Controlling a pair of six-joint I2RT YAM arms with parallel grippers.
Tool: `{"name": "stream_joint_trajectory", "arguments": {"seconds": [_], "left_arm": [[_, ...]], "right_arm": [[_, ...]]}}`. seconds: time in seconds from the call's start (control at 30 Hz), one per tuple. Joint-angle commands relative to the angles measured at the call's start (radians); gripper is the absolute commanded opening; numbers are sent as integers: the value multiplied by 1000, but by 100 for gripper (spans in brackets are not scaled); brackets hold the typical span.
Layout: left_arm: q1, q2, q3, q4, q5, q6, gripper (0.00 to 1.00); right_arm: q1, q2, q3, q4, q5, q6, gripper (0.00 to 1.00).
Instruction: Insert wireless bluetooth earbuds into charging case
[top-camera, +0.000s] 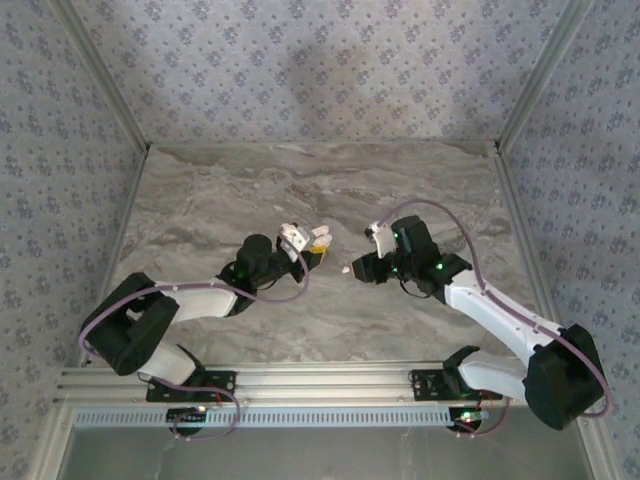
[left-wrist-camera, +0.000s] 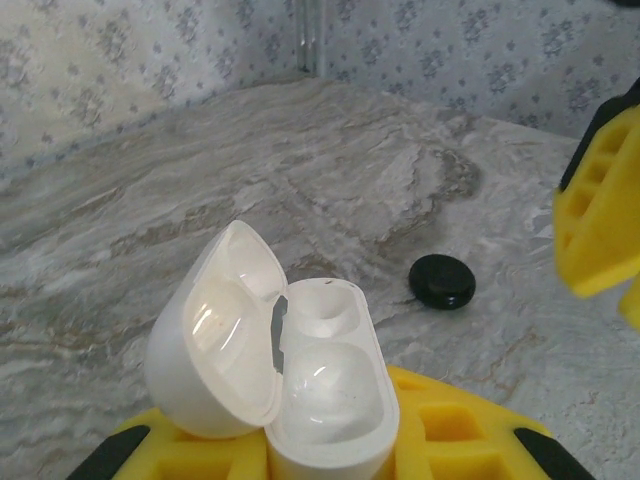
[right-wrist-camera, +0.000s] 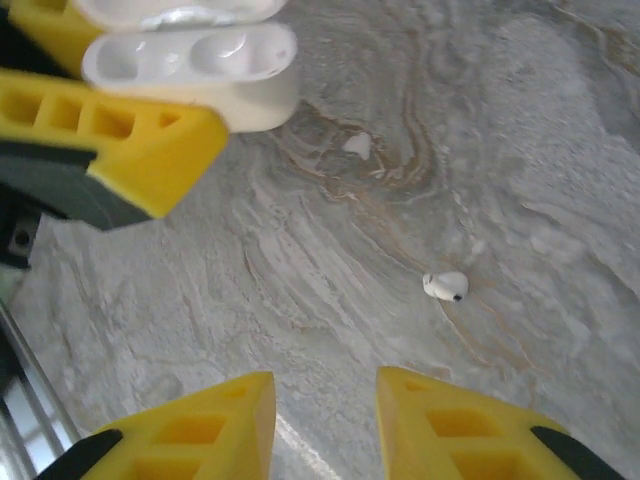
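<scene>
The charging case (left-wrist-camera: 325, 400) is glossy white and stands open, its lid (left-wrist-camera: 215, 335) hinged to the left; its two wells look empty. My left gripper (left-wrist-camera: 330, 445) is shut on the case's body and holds it above the table (top-camera: 300, 240). In the right wrist view the case (right-wrist-camera: 195, 62) hangs at the top left. One white earbud (right-wrist-camera: 445, 286) lies on the marble, ahead and right of my open right gripper (right-wrist-camera: 325, 390), with nothing between the fingers. From above, that earbud (top-camera: 346, 270) sits just left of the right gripper (top-camera: 364, 264). The other earbud is out of view.
A flat black round disc (left-wrist-camera: 442, 282) lies on the marble table (top-camera: 250, 190) beyond the case. A yellow finger of the right gripper (left-wrist-camera: 600, 210) enters the left wrist view at the right edge. Patterned walls enclose the table on three sides.
</scene>
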Motion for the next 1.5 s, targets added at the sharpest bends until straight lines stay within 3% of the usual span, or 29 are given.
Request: {"name": "stream_joint_trajectory", "arguments": {"seconds": [0.0, 0.27, 0.53, 0.97, 1.47], "left_arm": [[16, -60, 11, -37, -26, -40, 12], [61, -183, -9, -195, -76, -75, 12], [96, -293, -50, -275, -96, -73, 12], [133, -360, -95, -290, -106, -84, 12], [155, -379, -111, -292, -107, -67, 12]], "right_arm": [[-7, 37, 96, -264, 87, 120, 37], [-19, 275, 379, -551, 124, 139, 44], [18, 533, 591, -623, 139, 183, 48], [100, 725, 590, -429, 26, 433, 41], [79, 831, 612, -396, 103, 442, 42]]}}
